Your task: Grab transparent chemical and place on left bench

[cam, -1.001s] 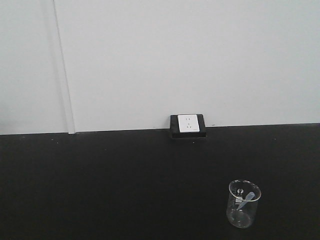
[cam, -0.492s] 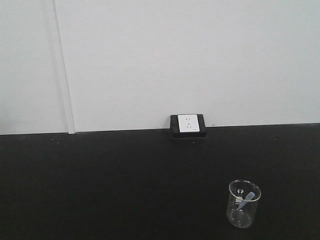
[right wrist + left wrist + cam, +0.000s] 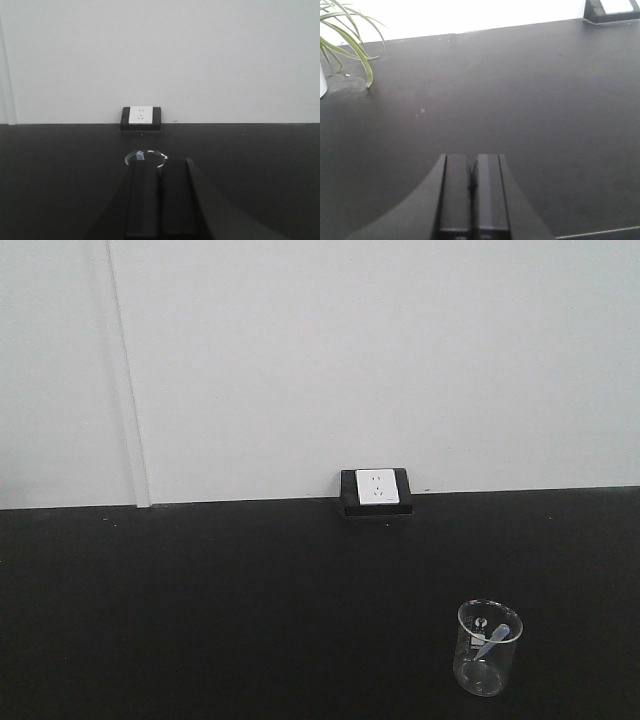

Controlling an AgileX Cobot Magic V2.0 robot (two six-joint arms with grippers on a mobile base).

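Observation:
The transparent chemical (image 3: 492, 641), a pale bluish pipette, leans inside a small clear beaker (image 3: 488, 650) at the lower right of the black counter (image 3: 250, 610) in the front view. In the right wrist view my right gripper (image 3: 160, 161) is shut and holds nothing. The beaker's rim (image 3: 146, 156) and the pipette's bulb end (image 3: 139, 155) show just beyond its fingertips. In the left wrist view my left gripper (image 3: 472, 157) is shut and holds nothing, above bare counter. Neither gripper shows in the front view. The left bench is out of view.
A white wall socket (image 3: 376, 488) in a black frame sits where the counter meets the white wall, behind the beaker. A potted plant's green leaves (image 3: 350, 35) hang over the counter's far left in the left wrist view.

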